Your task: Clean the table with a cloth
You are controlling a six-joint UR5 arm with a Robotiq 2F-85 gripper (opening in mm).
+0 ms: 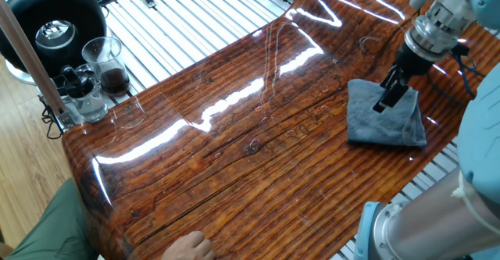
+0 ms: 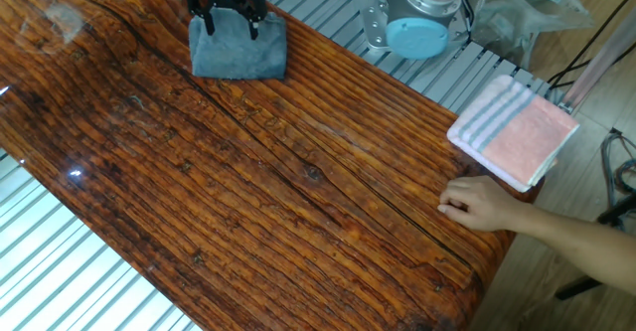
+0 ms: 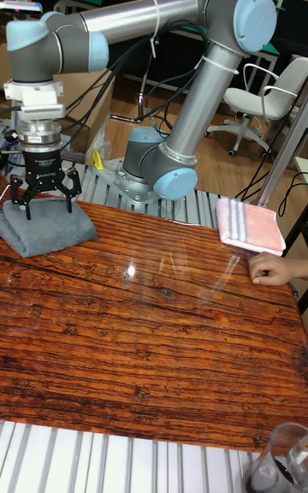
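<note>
The cloth point(image 1: 387, 121), a folded blue-grey towel, lies near the right end of the glossy reddish-brown table point(image 1: 234, 151). My gripper point(image 1: 388, 96) hangs straight down over its middle, open, with the black fingertips at or just above the cloth's top surface. In the other fixed view the cloth point(image 2: 238, 53) sits at the table's point(image 2: 298, 192) far edge with the gripper point(image 2: 227, 23) spread over it. The tall fixed view shows the open gripper point(image 3: 43, 204) straddling the cloth point(image 3: 47, 229) with nothing pinched between its fingers.
A pink striped towel point(image 2: 514, 132) lies at the table corner, with a person's hand point(image 2: 477, 204) resting beside it. A glass carafe of dark liquid point(image 1: 109, 66) and a black round appliance point(image 1: 51, 18) stand past the left end. The arm's base point(image 2: 422, 23) is in front of the cloth.
</note>
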